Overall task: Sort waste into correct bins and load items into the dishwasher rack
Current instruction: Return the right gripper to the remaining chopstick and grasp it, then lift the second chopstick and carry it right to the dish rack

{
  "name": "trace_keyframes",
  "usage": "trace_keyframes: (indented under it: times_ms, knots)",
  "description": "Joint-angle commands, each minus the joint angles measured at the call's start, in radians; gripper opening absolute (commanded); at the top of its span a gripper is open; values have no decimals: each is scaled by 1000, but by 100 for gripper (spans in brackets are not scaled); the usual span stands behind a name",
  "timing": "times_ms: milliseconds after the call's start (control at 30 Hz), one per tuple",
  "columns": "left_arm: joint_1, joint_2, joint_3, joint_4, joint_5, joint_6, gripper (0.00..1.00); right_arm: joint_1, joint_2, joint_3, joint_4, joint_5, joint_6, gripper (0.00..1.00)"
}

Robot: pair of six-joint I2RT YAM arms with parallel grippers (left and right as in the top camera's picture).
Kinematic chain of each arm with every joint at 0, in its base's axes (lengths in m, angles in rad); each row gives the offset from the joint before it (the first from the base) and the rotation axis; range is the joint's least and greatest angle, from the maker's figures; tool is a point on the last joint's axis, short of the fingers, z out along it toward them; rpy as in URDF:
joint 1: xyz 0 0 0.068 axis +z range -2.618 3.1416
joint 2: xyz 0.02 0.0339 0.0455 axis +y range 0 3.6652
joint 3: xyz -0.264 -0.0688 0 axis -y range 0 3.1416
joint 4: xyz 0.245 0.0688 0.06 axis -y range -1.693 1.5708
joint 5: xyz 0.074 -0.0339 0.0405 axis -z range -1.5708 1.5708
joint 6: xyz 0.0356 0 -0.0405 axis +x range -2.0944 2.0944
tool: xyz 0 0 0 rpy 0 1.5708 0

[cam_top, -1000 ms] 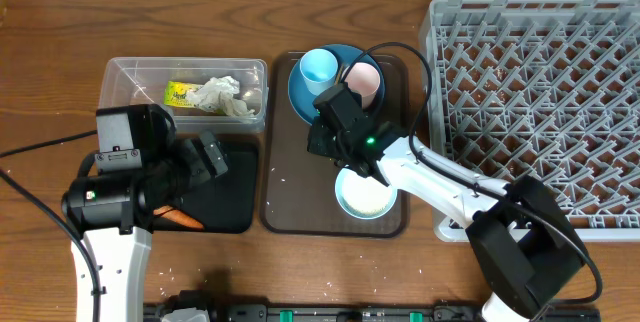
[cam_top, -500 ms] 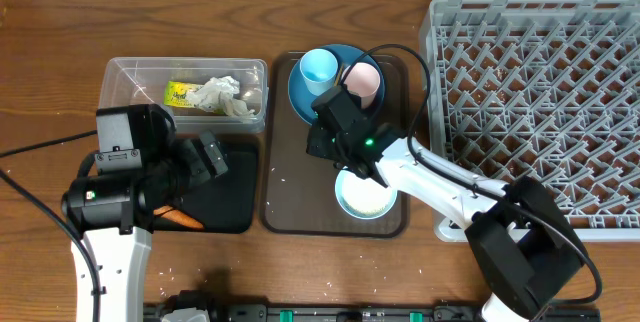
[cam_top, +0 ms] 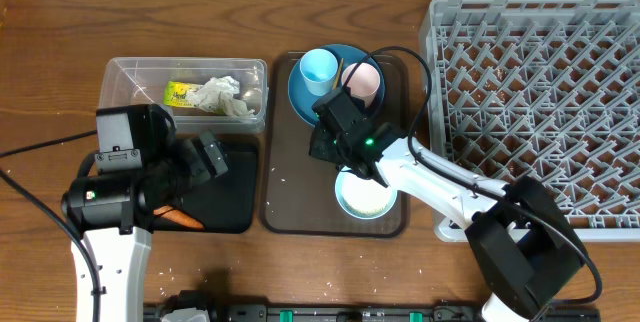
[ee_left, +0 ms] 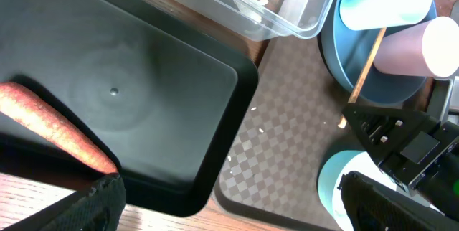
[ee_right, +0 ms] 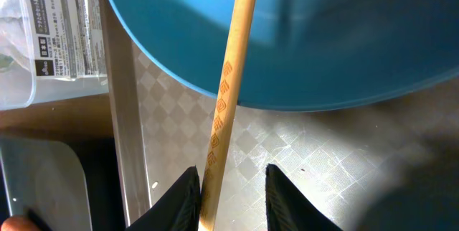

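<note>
Overhead: tissue [cam_top: 222,95] was binned, carrot [cam_top: 180,219] lay on the black tray, rack [cam_top: 530,112] sat empty; right jaws straddled a chopstick [ee_right: 229,102] unclenched, left jaws gaped empty.

Showing right gripper [cam_top: 320,147] hanging beside blue plate [cam_top: 300,92] on brown tray [cam_top: 300,202]; left gripper [cam_top: 210,157] hanging over black tray [cam_top: 235,202].

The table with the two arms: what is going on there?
The right gripper is low over the brown tray, open, with a wooden chopstick between its fingers, not yet clamped. The chopstick lies across the rim of the blue plate. The left gripper hovers open above the black tray, where a carrot piece lies. Tissue and a wrapper are in the clear tub. The light blue cup and pink cup are on the plate, the white bowl is on the brown tray, and the dishwasher rack holds nothing.
</note>
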Motion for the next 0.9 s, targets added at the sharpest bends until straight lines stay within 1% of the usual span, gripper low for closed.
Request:
trace_keyframes:
  times_ms: [0, 233, 333, 500, 700, 867]
  knots:
    - [5, -7, 18, -1, -6, 6, 98, 13, 7, 9, -3, 26, 10, 27]
    - [5, -7, 18, -1, -6, 6, 98, 11, -1, 9, -3, 26, 2, 27]
    - [5, -7, 18, -1, -6, 6, 98, 11, -1, 9, -3, 26, 2, 22]
    - [5, -7, 18, -1, -6, 6, 98, 10, -1, 9, -3, 21, 2, 18]
    - [5, -7, 18, -1, -6, 6, 98, -4, -1, 9, -10, 3, 2, 15]
    - [5, -7, 18, -1, -6, 6, 98, -8, -1, 9, -10, -11, 2, 9]
